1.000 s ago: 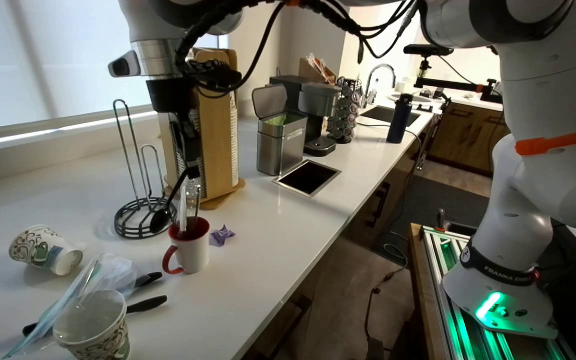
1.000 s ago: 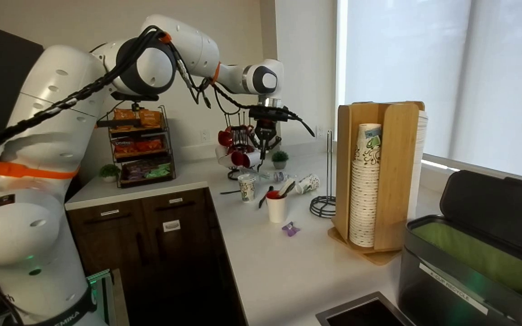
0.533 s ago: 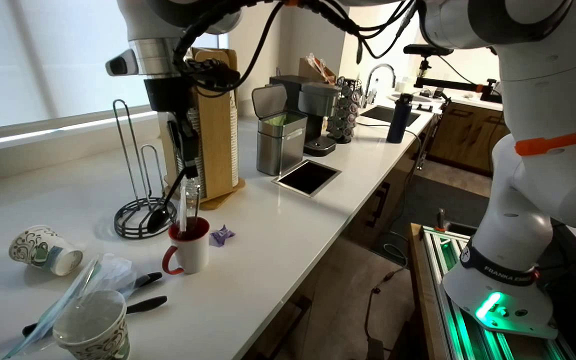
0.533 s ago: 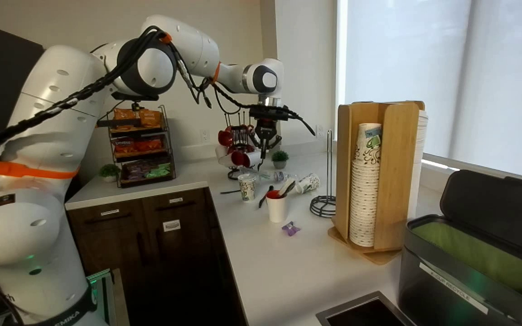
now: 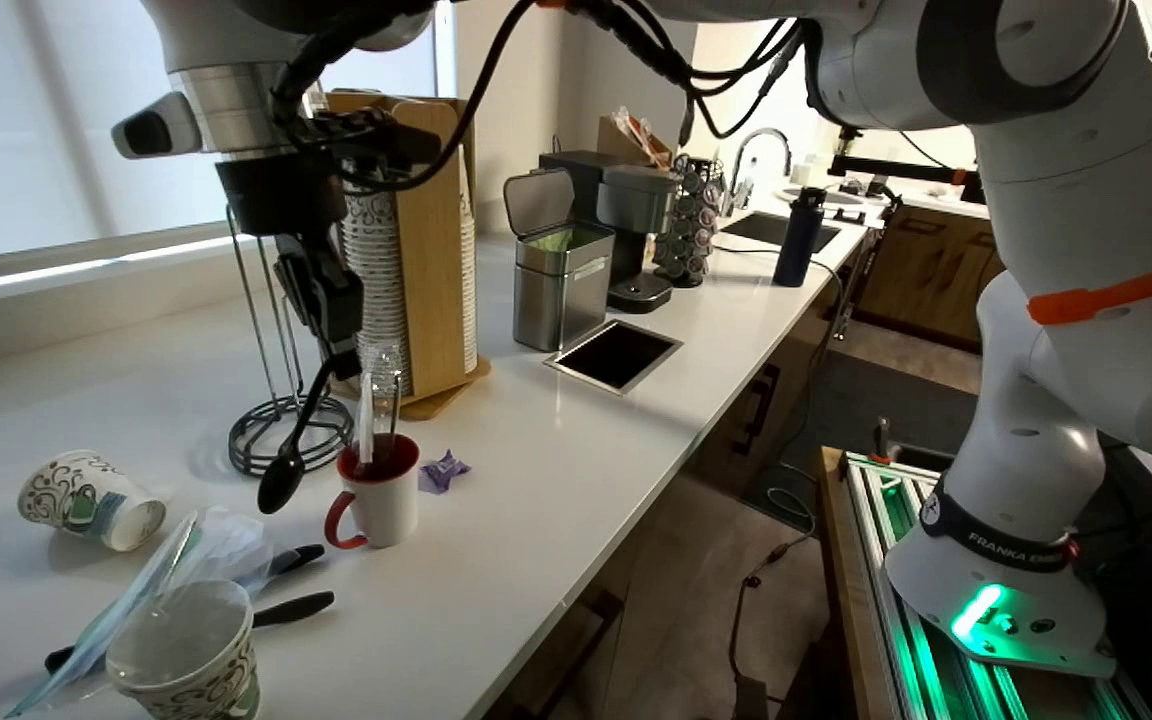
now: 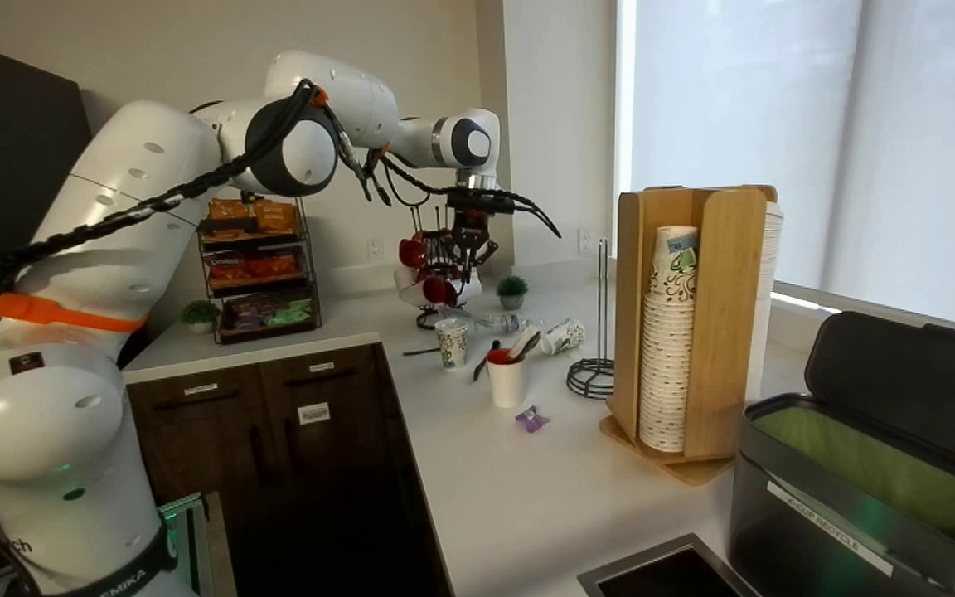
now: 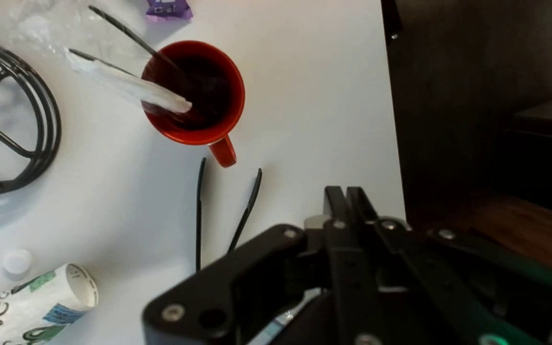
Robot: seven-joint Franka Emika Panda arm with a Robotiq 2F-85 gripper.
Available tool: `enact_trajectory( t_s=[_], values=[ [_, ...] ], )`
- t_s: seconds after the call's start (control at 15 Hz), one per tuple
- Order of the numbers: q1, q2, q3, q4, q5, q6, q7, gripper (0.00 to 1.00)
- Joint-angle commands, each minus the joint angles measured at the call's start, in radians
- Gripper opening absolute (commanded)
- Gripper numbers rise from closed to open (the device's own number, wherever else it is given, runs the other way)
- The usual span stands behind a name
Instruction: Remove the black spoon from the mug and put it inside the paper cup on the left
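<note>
White counter (image 5: 526, 480) under a pale window (image 5: 6, 120). Left to right, in an exterior view:

Patterned cup (image 5: 86, 505): on its side. Paper cup (image 5: 201, 690): upright, nearer the camera, off-white inside, rolled rim, scroll print on the wall. Clear plastic packet (image 5: 226, 545): lying behind the paper cup; cannot tell whether they touch. Two black handles (image 5: 296, 605): on the counter beside the packet, ends pointing away from the paper cup. Black wire stand (image 5: 254, 465): upright, farther back.

Black spoon (image 5: 283, 478): in the air, aslant, bowl down and handle up. Outside both the mug (image 5: 386, 512) (to the mug's left) and the paper cup.

Gripper (image 5: 343, 364): fingers drawn together, pinching the upper end of the black spoon; wrist view gives only a thin slit between the fingertips.

Mug: upright, white outside, red inside, red handle. Plastic-wrapped items (image 5: 366, 420) stand in it and stick up well past the rim. Purple wrapper (image 5: 444, 470): on the counter just beside the mug, to its right.

Wooden dispenser (image 5: 426, 270): behind, with stacked cups (image 5: 383, 300) in its side bay. Steel bin (image 5: 561, 300): lid raised, greenish inside. Then coffee maker (image 5: 636, 205) and dark blue bottle (image 5: 799, 240), both upright. Far right, off the counter: robot base (image 5: 986, 590), white, showing a green light.
</note>
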Motion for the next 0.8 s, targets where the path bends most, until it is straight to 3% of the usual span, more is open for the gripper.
enact_trajectory(
  t_s=[0.0, 0.4, 0.47, 0.73],
  values=[
    [0.062, 0.112, -0.004, 0.173, -0.058, -0.096, -0.03, 0.01],
    [0.13, 0.247, -0.026, 0.342, -0.134, -0.096, -0.057, 0.01],
    [0.102, 0.181, -0.01, 0.234, -0.102, -0.055, -0.026, 0.05],
    [0.116, 0.223, -0.017, 0.288, -0.117, -0.05, -0.032, 0.01]
  ],
)
